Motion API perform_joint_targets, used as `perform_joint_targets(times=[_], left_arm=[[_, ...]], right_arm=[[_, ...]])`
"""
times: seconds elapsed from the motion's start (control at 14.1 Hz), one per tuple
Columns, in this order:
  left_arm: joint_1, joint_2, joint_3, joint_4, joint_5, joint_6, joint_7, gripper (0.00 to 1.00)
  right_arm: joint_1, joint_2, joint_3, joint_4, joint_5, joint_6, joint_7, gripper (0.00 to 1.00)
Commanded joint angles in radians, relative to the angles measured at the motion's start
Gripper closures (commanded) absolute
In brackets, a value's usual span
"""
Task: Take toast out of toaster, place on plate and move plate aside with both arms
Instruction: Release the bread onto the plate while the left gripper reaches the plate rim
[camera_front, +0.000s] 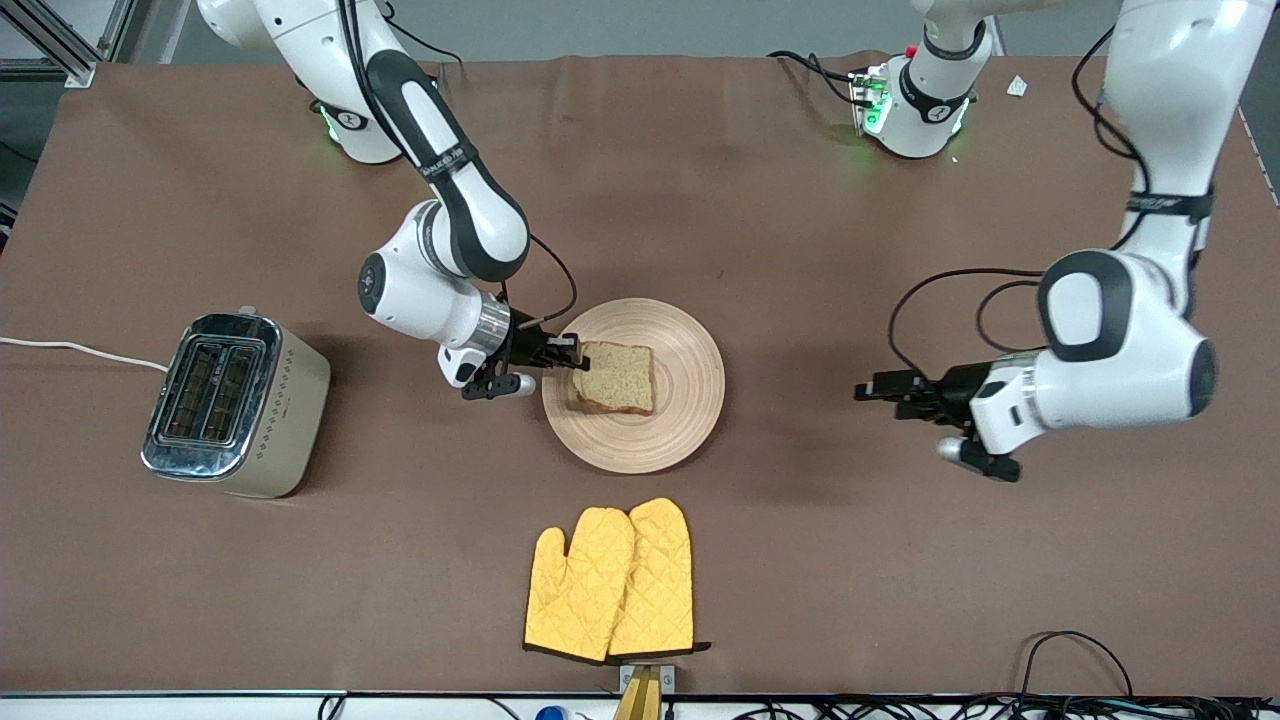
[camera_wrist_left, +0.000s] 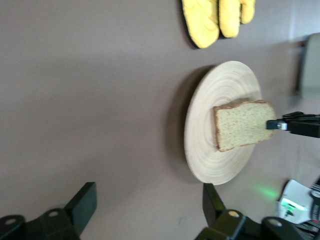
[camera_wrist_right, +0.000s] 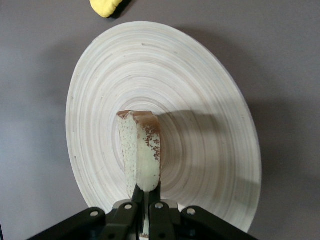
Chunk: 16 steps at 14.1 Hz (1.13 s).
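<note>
Right gripper (camera_front: 572, 352) pinching speckled toast (camera_front: 616, 378) over our round grooved plate (camera_front: 690, 400) at frame centre, left gripper (camera_front: 868, 391) spread, moving above the table.

- I see the plate (camera_front: 680, 420) at mid-bench (camera_front: 900, 580).
- The toast (camera_front: 616, 378) is over the plate, on the part toward the right arm's end, clamped at one edge by the right gripper (camera_front: 572, 352).
- The toaster (camera_front: 232, 404) stands toward the right arm's end, well apart from the plate.
- The oven mitts (camera_front: 612, 582) lie nearer the front camera than the plate.
- The left gripper (camera_front: 872, 390) is over bare bench toward the left arm's end, fingers (camera_wrist_left: 82, 204) spread.
</note>
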Motion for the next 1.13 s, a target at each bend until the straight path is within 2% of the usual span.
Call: perform_joint_targets(times=[0.0, 0.07, 0.21, 0.35, 0.64, 0.85, 1.06], left_arm=[[0.010, 0.051, -0.006, -0.047, -0.119, 0.027, 0.132, 0.16], [0.010, 0.063, -0.006, -0.081, -0.162, 0.051, 0.178, 0.17], [0.007, 0.089, -0.006, -0.133, -0.270, 0.097, 0.279, 0.19], [-0.004, 0.121, -0.007, -0.162, -0.413, 0.107, 0.391, 0.19], [-0.039, 0.189, -0.007, -0.164, -0.574, 0.124, 0.551, 0.25], [-0.091, 0.193, -0.006, -0.166, -0.691, 0.125, 0.574, 0.27], [-0.120, 0.224, -0.006, -0.162, -0.743, 0.160, 0.625, 0.31]], right_arm=[[-0.007, -0.014, 0.008, -0.034, 0.069, 0.005, -0.034, 0.72], [-0.007, -0.014, 0.008, -0.038, 0.073, 0.005, -0.034, 0.62], [-0.007, -0.014, 0.008, -0.040, 0.073, 0.005, -0.034, 0.53], [-0.005, -0.014, 0.008, -0.040, 0.073, 0.008, -0.036, 0.50], [-0.015, -0.023, 0.003, -0.041, 0.073, 0.000, -0.051, 0.47], [-0.053, -0.027, 0.003, -0.043, 0.073, -0.023, -0.091, 0.39], [-0.070, -0.034, 0.003, -0.045, 0.072, -0.035, -0.097, 0.27]])
